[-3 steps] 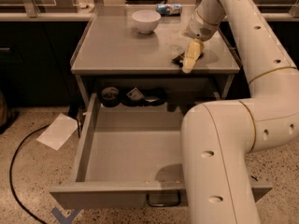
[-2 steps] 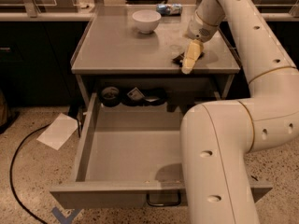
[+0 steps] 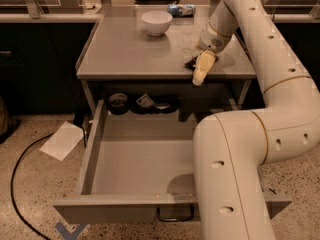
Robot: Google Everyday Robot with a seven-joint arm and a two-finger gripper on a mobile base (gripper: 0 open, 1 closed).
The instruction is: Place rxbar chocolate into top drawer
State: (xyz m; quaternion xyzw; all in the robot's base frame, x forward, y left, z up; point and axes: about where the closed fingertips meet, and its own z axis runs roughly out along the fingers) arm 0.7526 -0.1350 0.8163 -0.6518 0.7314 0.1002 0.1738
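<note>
Nearest the camera, the top drawer (image 3: pixel 140 160) stands pulled fully out, its loop handle (image 3: pixel 175 215) on the front panel and its flat grey bottom bare. The arm's thick white lower link (image 3: pixel 227 179) rises at the drawer's front right corner and covers that part of it. To the left on the speckled floor lie 1 sheet of paper (image 3: pixel 62 140) and a dark cable (image 3: pixel 20 184).

At the drawer's back, under the table, sit a black tape roll (image 3: pixel 118 102) and a small packet (image 3: pixel 145 101).

From a bend at the right, the arm climbs past the table's right side, then turns down to the wrist. The gripper (image 3: pixel 200 75) tilts down and left over the front right edge of the table (image 3: pixel 130 49). Whether it is spread or closed cannot be told. The rxbar chocolate (image 3: pixel 191 62) lies on the table top at the gripper's left side, touching it.

Farther back are 1 white bowl (image 3: pixel 156 22) and a bluish can lying on its side.
</note>
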